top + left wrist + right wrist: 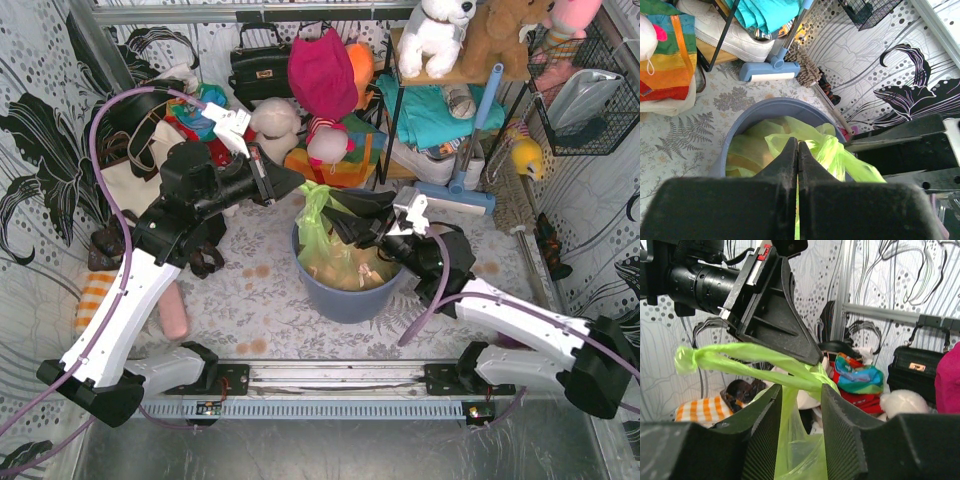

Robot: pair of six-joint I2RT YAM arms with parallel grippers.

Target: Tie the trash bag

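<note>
trash bag (pixel 312 228) in bin (pixel 345 300), between left tool (pixel 299 184) and right tool (pixel 336 222)

Can't see the bottom of the trash bag (pixel 320 225), sunk deep in the bin (pixel 345 300). Can't tell the size of the green bit pinched in the left gripper (pixel 798 145), jaws big and blurry up close. Can't see the back of the right gripper (pixel 801 390), cut off low in its own wrist view.

Light is bright, even and diffuse in all three views, and the bin (pixel 343 290) at centre frame casts only a soft shadow. The left wrist view blurs along its lower edge, where the near black fingers (pixel 740 210) are out of focus. Its background is sharp.
</note>
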